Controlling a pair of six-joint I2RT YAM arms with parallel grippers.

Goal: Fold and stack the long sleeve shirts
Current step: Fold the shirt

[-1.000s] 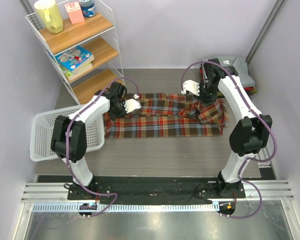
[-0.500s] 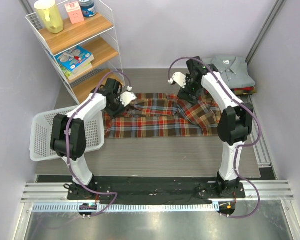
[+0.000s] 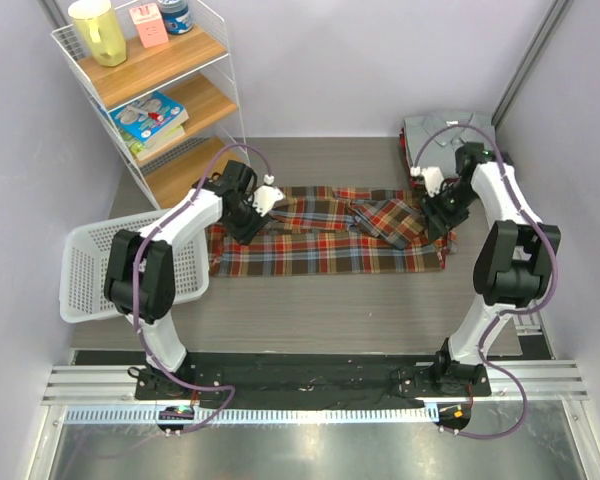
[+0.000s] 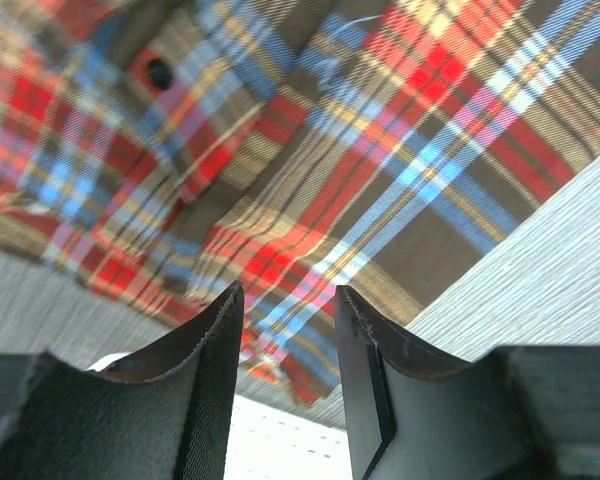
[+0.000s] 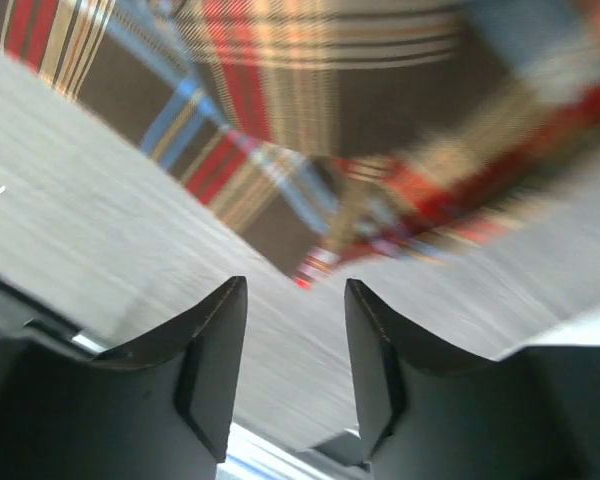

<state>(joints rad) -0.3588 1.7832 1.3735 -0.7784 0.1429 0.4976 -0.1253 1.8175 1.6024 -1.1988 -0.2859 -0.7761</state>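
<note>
The plaid flannel long sleeve shirt [image 3: 320, 240] lies spread across the middle of the table, with a folded-over flap [image 3: 388, 218] at its right middle. It fills most of the left wrist view [image 4: 310, 150] and the top of the right wrist view [image 5: 330, 90]. A folded grey collared shirt [image 3: 442, 132] lies at the back right. My left gripper [image 3: 260, 205] is open and empty just above the shirt's back left part [image 4: 288, 295]. My right gripper [image 3: 435, 205] is open and empty over bare table at the shirt's right edge [image 5: 295, 285].
A white laundry basket [image 3: 90, 270] stands on the left beside the shirt. A wire shelf unit [image 3: 215, 95] with wooden boards, books and containers stands at the back left. Walls close in on the left, the back and the right.
My right arm has swung from the shirt's back middle to its right edge, and the plaid flap now lies flat at the right middle. My left gripper has barely moved.
</note>
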